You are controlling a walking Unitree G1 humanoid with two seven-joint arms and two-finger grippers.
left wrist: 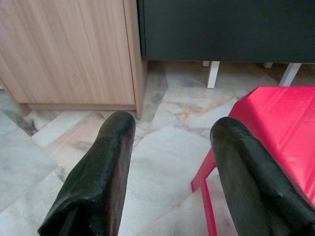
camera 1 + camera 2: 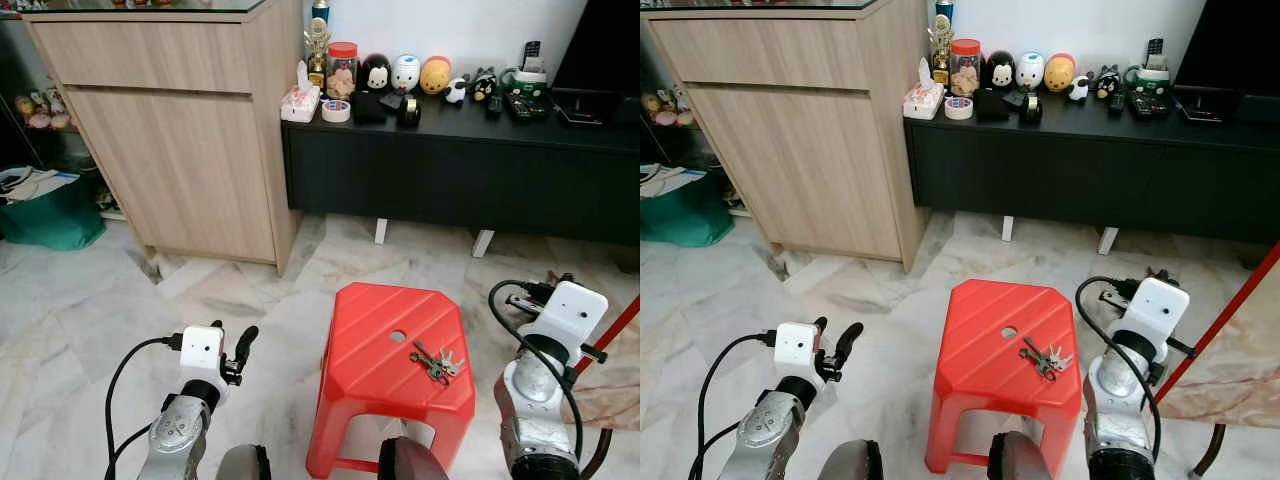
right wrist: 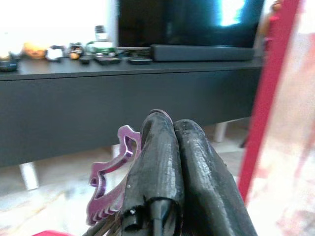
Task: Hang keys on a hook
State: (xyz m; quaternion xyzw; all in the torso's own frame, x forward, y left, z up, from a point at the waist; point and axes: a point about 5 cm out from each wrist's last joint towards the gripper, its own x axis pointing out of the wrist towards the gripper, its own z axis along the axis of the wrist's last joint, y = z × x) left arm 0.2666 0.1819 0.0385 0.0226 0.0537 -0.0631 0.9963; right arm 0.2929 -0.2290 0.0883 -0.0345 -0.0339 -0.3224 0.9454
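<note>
L gripper [image 2: 232, 340] sits low at the robot's left, above the marble floor [image 2: 90, 320], w/ jaws wide apart and nothing between them. Its wrist view looks past both black fingers [image 1: 98, 172] at the floor and the stool's red edge. R gripper [image 3: 172, 125] is up at the robot's right, near a slanting red pole [image 2: 608, 335]. Its jaws are pressed tight together, w/ a purple clip [image 3: 110, 172] sticking out at their side, apparently pinched.

Between the two arms stands a red stool [image 2: 375, 335]. The keys [image 2: 435, 362], a small silver and dark bunch, lie flat on its top near the robot's-right edge, just beside the centre hole and apart from both grippers.

Further back on the left there's a light wooden cabinet [image 2: 180, 150], w/ a green bin [image 2: 45, 215] beside it at the far left. Right of the cabinet and touching it is a long black counter [image 2: 460, 165] on white legs. Along its top are a tissue box [image 2: 300, 103], a tape roll [image 2: 336, 110], a red-lidded jar [image 2: 342, 68], a row of round figurines [image 2: 405, 73] and some small electronics. A dark TV [image 3: 187, 22] sits at its far right end against the white wall.
</note>
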